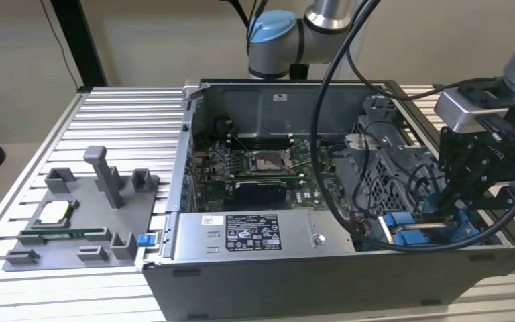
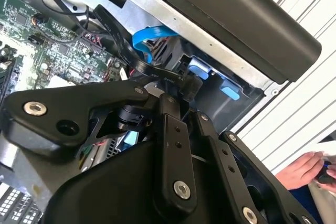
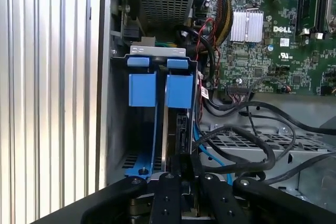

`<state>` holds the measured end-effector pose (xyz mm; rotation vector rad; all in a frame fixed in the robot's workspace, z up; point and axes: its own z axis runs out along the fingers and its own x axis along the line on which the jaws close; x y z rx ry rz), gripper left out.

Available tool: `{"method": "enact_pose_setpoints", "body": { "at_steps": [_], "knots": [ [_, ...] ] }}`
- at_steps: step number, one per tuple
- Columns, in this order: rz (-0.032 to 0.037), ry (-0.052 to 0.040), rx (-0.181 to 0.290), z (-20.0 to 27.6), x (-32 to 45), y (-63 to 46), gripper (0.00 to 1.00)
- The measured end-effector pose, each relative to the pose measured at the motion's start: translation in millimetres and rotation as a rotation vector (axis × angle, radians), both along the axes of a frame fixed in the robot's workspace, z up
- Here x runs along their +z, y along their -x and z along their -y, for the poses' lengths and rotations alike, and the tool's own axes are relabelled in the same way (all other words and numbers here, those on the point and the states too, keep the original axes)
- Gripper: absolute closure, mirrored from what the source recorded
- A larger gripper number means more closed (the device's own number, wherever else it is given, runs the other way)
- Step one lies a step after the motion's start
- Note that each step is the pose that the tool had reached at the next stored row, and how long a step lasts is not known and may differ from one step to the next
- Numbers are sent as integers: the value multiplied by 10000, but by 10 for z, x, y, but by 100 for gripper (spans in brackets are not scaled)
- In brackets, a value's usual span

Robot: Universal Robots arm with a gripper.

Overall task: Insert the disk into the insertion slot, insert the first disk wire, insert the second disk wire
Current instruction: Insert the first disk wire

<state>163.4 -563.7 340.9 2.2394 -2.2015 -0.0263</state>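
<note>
The disk (image 3: 177, 127) stands edge-on inside the insertion slot (image 3: 118, 129), between the slot's bright blue rails and tabs. My black gripper (image 3: 182, 163) hangs right over the disk's end. In the second wrist view the gripper (image 2: 186, 95) is shut on a black plug (image 2: 192, 83) at the end of a flat black disk wire (image 2: 118, 35). A blue disk wire (image 2: 149, 38) curls just behind the plug. In the exterior view the gripper (image 1: 474, 191) reaches down into the case's corner at the exterior view's right, above the blue tabs of the slot (image 1: 410, 235).
The open computer case (image 1: 329, 282) lies on a slatted metal table (image 1: 123, 121). The silver power-supply box (image 1: 244, 235) and the motherboard (image 1: 257, 168) sit beside the bay. Loose black cables (image 3: 247, 140) cross nearby. A grey fixture tray (image 1: 70, 221) is at the exterior view's left. A person's hand (image 2: 304, 169) is close.
</note>
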Motion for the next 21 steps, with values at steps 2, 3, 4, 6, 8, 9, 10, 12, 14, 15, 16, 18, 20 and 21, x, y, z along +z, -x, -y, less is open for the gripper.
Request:
{"method": "enact_pose_setpoints", "body": {
  "at_steps": [2,3,4,6,8,9,10,12,14,15,16,18,20,21],
  "knots": [
    [1,-2,-26,-2,-2,0,100],
    [0,-2,-37,-2,-2,0,100],
    [0,0,-47,-2,-2,0,100],
    [1,2,-71,-3,-8,0,100],
    [2,3,-98,-3,-20,-1,100],
    [1,0,-110,-2,-31,-1,100],
    [1,4,-122,-3,-41,0,100],
    [2,15,-145,-2,-63,0,100],
    [2,14,-152,-2,-83,0,100],
    [1,3,-152,-3,-91,0,100],
    [1,0,-153,-3,-92,0,100],
    [-1,-10,-153,-3,-97,1,100],
    [0,-13,-153,-2,-101,0,0],
    [1,-8,-153,-2,-98,0,0]
  ]
}}
